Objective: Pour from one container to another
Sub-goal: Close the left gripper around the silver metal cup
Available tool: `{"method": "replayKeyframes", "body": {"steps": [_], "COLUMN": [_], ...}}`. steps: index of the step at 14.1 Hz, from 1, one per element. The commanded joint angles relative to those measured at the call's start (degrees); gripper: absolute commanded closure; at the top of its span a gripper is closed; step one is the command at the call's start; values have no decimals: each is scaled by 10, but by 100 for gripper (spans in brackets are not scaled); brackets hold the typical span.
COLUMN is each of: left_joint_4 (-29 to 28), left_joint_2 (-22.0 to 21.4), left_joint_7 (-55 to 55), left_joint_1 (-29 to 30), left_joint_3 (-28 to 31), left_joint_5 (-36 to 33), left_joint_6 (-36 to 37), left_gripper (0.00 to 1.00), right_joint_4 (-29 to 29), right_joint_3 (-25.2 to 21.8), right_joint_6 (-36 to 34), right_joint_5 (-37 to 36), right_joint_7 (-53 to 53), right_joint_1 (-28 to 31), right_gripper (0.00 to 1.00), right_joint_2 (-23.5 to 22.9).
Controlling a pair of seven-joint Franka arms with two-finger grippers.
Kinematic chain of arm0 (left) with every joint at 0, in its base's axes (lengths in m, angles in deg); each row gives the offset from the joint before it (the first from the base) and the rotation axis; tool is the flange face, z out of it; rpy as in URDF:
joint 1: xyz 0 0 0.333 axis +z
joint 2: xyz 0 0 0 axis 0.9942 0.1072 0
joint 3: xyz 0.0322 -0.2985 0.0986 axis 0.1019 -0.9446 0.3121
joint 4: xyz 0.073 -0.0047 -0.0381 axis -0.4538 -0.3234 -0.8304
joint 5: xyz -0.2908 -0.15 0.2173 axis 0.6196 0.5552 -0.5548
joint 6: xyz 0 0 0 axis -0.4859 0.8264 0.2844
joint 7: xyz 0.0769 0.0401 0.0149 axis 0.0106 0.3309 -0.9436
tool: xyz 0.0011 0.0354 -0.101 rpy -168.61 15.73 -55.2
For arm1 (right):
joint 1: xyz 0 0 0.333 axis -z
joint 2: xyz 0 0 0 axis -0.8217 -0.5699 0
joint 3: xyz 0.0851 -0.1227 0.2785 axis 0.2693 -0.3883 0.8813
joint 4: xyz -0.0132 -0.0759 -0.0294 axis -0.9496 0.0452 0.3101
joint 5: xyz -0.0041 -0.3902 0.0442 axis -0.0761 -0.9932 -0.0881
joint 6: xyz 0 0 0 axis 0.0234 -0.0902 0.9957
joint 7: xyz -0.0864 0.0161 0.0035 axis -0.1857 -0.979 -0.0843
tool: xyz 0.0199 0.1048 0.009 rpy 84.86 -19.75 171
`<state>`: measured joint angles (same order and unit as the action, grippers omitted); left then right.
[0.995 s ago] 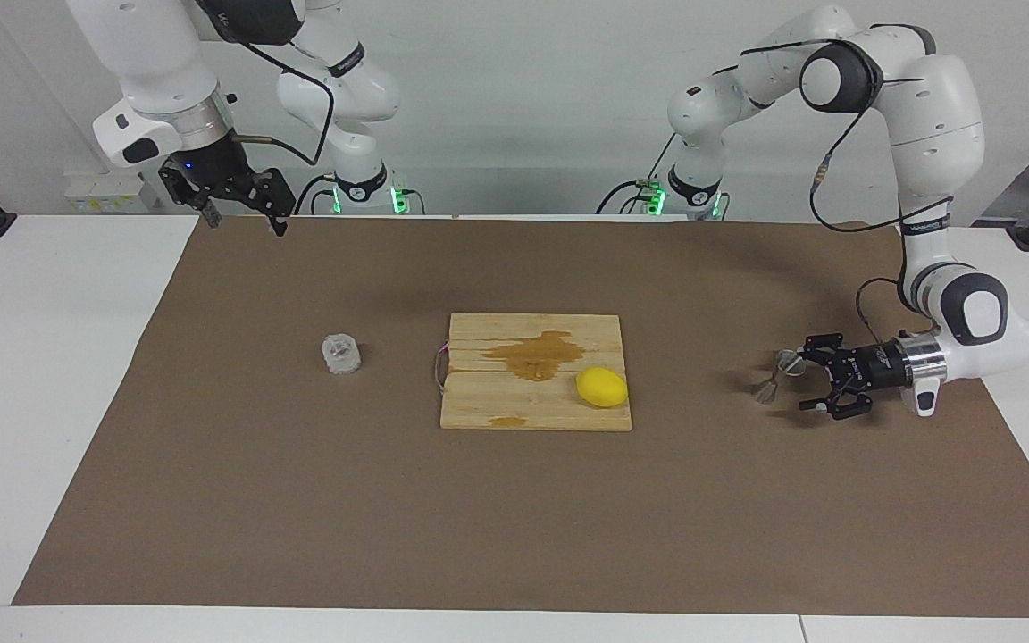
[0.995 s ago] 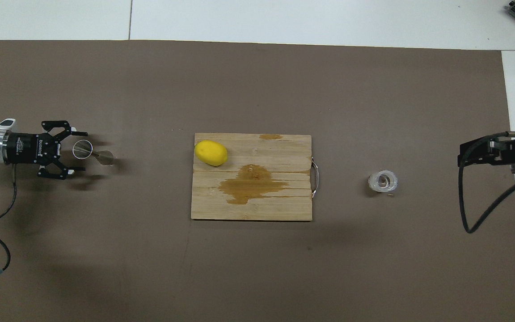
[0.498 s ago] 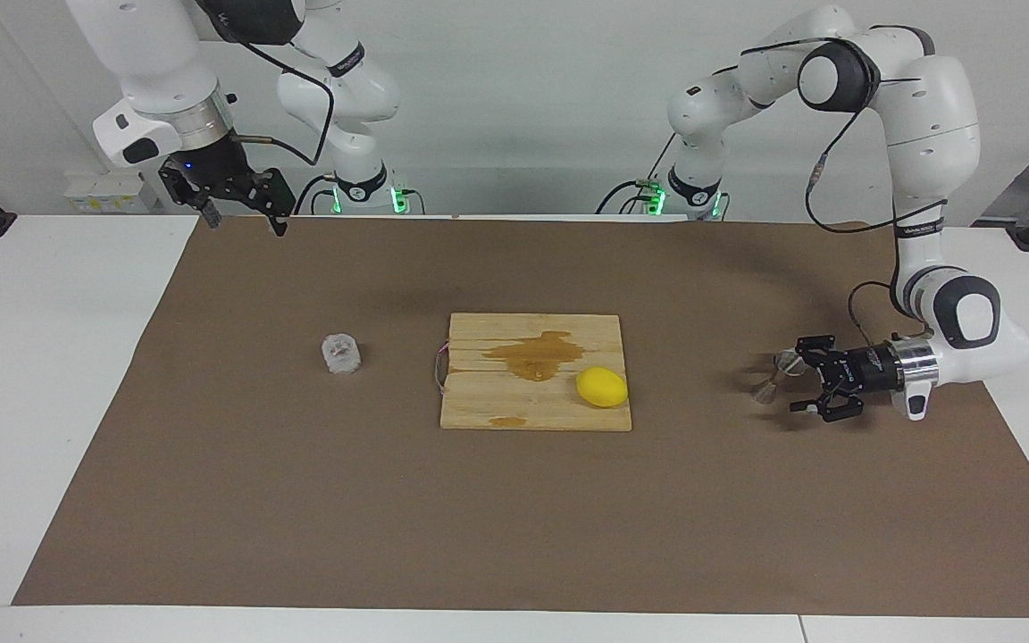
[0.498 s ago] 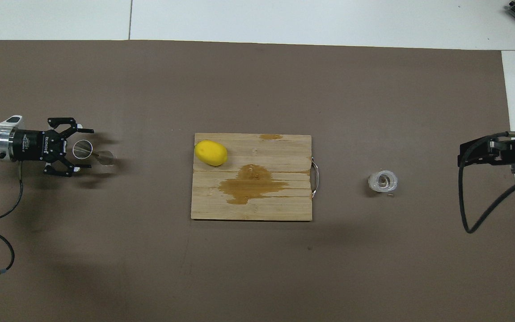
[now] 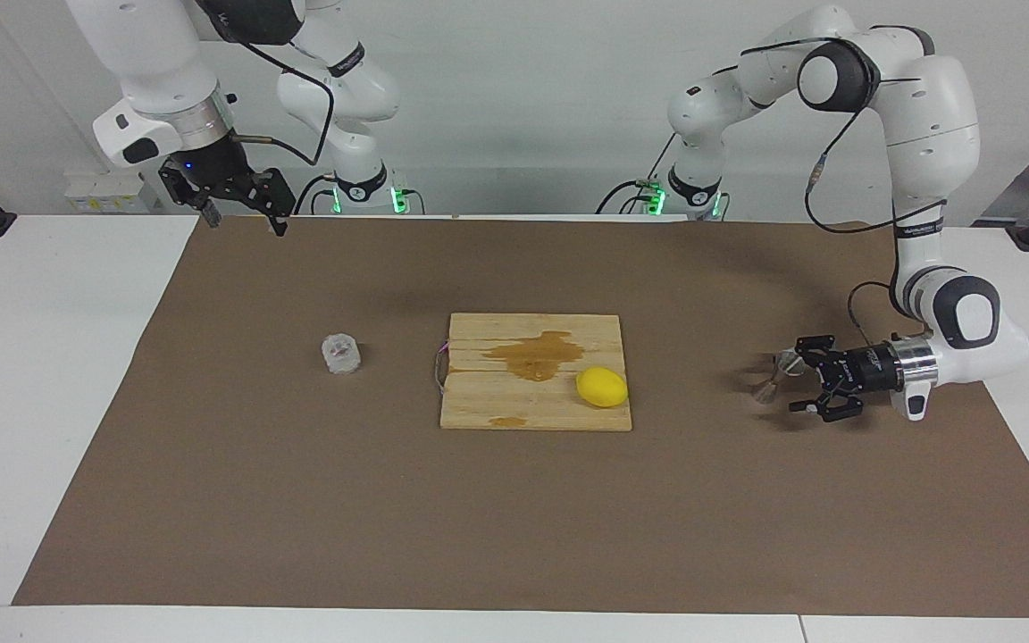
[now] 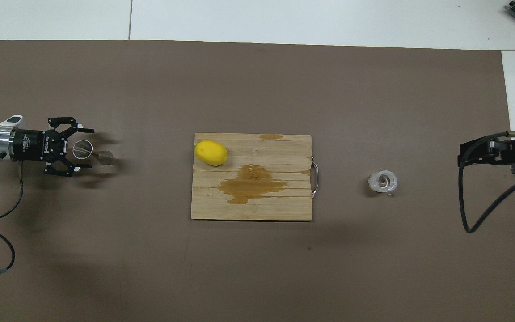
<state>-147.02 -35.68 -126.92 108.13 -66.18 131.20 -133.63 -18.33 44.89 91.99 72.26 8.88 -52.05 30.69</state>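
Two pincers, one within reach of its target: the left pincer (image 5: 802,379) lies level just above the worktop (image 5: 77,357), fingers spread to either side of the upright steel jigger (image 5: 775,375), which stands at the left arm's end.

The glass tumbler (image 5: 341,354) sits well apart toward the right arm's end, beside the cutting board (image 5: 514,402), while the right pincer (image 5: 242,219) waits raised and spread over the mat's edge by the robots.

Both arms are glossy white with dark grey joint caps and green-lit bases. Thin black cables trail along them. Each wrist ends in a silver metal ring carrying a black, skeletal two-finger gripper.
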Motion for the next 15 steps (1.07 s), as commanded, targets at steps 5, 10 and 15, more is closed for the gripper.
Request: {"method": "replayKeyframes", "body": {"steps": [5, 10, 15], "left_joint_4": [-17, -17, -18], "left_joint_2": [-9, -9, -9], "left_joint_7": [0, 0, 0], "left_joint_1": [-2, -2, 3], "left_joint_3": [2, 3, 3], "left_joint_5": [11, 11, 10], "left_joint_6": [12, 19, 23], "left_gripper": [3, 15, 25], "right_joint_4": [-1, -1, -1], "right_joint_3": [2, 2, 2], "right_joint_6": [-4, -4, -4], "right_joint_5": [8, 8, 8], "right_joint_7": [15, 15, 15], "right_joint_1": [6, 6, 6], "right_gripper": [0, 0, 0], "right_joint_2": [1, 1, 1]}}
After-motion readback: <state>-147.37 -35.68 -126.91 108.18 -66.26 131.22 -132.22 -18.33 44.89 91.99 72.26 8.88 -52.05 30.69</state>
